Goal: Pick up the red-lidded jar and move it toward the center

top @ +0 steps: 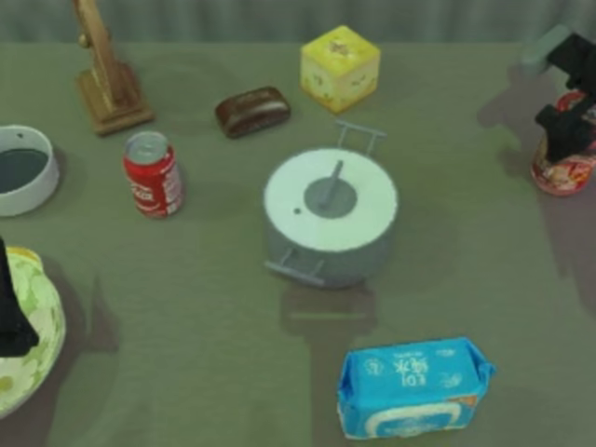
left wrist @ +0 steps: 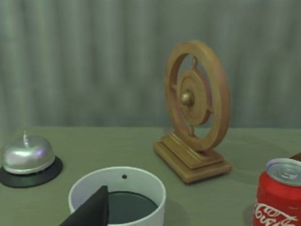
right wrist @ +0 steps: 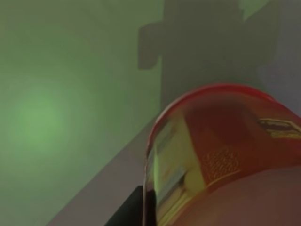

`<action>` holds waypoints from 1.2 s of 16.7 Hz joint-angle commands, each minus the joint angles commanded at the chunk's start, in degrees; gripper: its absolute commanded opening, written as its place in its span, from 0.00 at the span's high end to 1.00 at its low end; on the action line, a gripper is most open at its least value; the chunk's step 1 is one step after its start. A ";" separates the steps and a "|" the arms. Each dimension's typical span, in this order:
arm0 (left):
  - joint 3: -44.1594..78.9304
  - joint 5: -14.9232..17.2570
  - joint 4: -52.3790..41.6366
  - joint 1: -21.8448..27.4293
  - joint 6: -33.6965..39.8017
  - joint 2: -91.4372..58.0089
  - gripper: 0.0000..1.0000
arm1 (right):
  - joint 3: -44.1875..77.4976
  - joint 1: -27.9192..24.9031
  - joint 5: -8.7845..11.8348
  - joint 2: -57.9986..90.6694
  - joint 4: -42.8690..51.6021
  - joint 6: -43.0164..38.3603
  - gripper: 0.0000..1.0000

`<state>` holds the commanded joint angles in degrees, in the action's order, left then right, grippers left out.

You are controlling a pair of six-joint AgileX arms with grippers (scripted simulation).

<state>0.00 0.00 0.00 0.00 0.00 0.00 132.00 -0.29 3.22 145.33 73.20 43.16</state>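
Observation:
The red-lidded jar (top: 562, 175) stands at the table's far right edge, and only its red rim and busy label show below my right gripper (top: 566, 140). That gripper sits directly over it and is shut on it. In the right wrist view the jar (right wrist: 221, 155) fills the lower right of the frame, with one black finger (right wrist: 129, 209) pressed against its side; the other finger is hidden behind the jar. My left gripper (top: 11, 317) is parked at the left edge, open, with one black finger (left wrist: 91, 209) showing in the left wrist view.
A grey pot with a white lid (top: 331, 219) stands in the middle. Around it are a red soda can (top: 154, 174), a brown loaf (top: 252, 111), a yellow cube (top: 340, 67), a wooden wheel stand (top: 110, 88), a white ring dish (top: 23, 169), a blue wipes pack (top: 413, 386) and a green patterned bowl (top: 33, 349).

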 joint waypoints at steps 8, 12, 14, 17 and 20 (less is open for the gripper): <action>0.00 0.00 0.00 0.00 0.00 0.00 0.00 | -0.13 0.19 0.02 -0.13 0.04 -0.09 1.00; 0.00 0.00 0.00 0.00 0.00 0.00 0.00 | -6.45 -0.04 0.30 -6.76 0.63 -0.22 1.00; 0.00 0.00 0.00 0.00 0.00 0.00 0.00 | -11.68 -0.16 0.40 -13.12 1.17 -0.32 1.00; 0.00 0.00 0.00 0.00 0.00 0.00 0.00 | -19.83 -0.47 0.38 -22.84 2.10 -0.31 1.00; 0.00 0.00 0.00 0.00 0.00 0.00 0.00 | -25.11 -0.72 0.31 -28.23 2.99 -0.20 1.00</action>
<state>0.00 0.00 0.00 0.00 0.00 0.00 106.88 -1.02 3.53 117.10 76.19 42.96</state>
